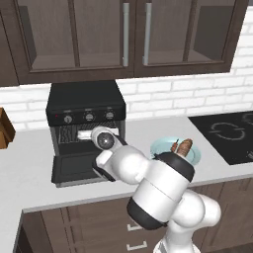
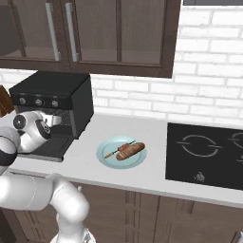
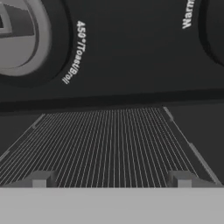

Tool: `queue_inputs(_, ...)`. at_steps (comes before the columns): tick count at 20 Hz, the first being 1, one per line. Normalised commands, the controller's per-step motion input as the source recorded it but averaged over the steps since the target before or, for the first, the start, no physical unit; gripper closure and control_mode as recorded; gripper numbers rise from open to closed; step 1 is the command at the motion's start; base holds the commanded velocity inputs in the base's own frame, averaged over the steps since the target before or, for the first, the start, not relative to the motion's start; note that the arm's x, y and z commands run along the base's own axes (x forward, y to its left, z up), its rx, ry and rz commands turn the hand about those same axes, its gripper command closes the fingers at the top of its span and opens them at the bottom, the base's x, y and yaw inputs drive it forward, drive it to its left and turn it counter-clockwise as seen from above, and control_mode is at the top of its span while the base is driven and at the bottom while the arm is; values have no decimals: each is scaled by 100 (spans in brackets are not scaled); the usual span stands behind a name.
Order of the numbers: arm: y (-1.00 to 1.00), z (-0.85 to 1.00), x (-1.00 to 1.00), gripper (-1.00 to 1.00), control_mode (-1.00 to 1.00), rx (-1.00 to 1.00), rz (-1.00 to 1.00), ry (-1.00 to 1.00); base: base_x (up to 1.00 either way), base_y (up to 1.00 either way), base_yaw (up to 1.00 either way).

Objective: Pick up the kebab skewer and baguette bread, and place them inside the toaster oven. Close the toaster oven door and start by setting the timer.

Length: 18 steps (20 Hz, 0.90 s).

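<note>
The toaster oven (image 1: 85, 106) sits at the back of the counter (image 1: 29, 168), against the brick wall, with its door (image 1: 74, 170) folded down flat. The gripper (image 3: 111, 179) is right at the oven's mouth, jaws wide apart and holding nothing, with the wire rack (image 3: 105, 144) just ahead. The baguette bread (image 2: 131, 151) and kebab skewer (image 2: 119, 149) lie together on a blue plate (image 2: 107, 159) near the counter's front edge.

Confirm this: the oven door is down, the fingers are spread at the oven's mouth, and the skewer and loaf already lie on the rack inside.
Wrong on one count: the kebab skewer and baguette bread lie on the blue plate, as the right base view shows. The rest stands.
</note>
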Motion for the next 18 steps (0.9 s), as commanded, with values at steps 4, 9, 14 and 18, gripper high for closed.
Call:
queue_inputs(4, 1, -6, 0, -100, -100, 0, 0, 0, 0, 0, 0)
queue_inputs(9, 0, 0, 20, -100, -100, 0, 0, 4, 0, 0, 0)
queue_inputs(14, 0, -1, 35, -100, -100, 0, 0, 12, 0, 0, 0)
queue_inputs(18, 2, -31, 25, -100, -100, 0, 0, 3, 0, 0, 0)
